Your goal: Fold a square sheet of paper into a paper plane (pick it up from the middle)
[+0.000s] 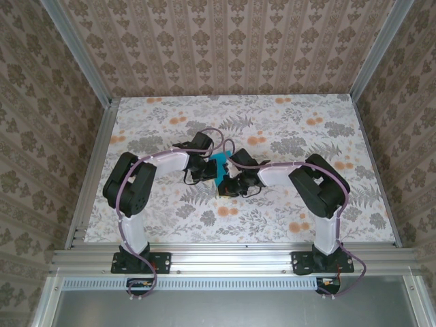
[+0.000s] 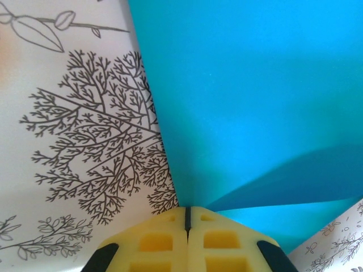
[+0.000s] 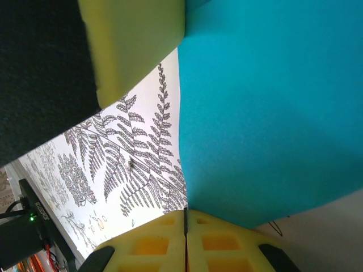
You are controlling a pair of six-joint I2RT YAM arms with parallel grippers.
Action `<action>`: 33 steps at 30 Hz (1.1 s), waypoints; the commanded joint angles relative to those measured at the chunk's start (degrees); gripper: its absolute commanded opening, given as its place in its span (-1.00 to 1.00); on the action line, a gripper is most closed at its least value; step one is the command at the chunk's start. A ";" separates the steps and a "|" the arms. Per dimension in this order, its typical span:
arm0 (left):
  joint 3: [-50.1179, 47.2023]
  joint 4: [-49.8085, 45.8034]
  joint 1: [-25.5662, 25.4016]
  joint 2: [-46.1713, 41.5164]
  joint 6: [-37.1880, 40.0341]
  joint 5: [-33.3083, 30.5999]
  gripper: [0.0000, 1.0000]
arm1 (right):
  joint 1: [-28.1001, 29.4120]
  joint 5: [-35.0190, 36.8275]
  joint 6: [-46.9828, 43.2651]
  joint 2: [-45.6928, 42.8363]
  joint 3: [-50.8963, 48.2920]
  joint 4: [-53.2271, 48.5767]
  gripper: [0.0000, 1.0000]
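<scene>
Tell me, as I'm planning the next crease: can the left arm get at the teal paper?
Likely yes: the left gripper is shut right at the teal paper, apparently pinching its edge, with nothing between them.

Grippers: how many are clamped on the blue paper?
2. The left gripper is shut on the paper from its left side. The right gripper is shut on it from the right.
</scene>
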 commanded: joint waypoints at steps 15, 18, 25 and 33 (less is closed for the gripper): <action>-0.34 -0.31 0.01 1.58 1.10 -2.24 -0.88 | -5.99 0.52 2.70 -6.88 -3.32 5.28 -0.75; -0.25 -0.35 0.00 1.59 1.14 -2.24 -0.88 | -5.99 0.24 2.69 -5.14 -1.98 5.08 -0.76; 0.21 -0.29 -0.08 1.60 1.40 -1.81 -0.88 | -5.99 -0.28 2.53 -2.33 -0.13 4.15 -0.77; 0.98 -0.10 -0.07 1.50 2.19 -0.84 -0.86 | -5.90 -0.30 3.22 -0.48 1.19 4.23 -0.77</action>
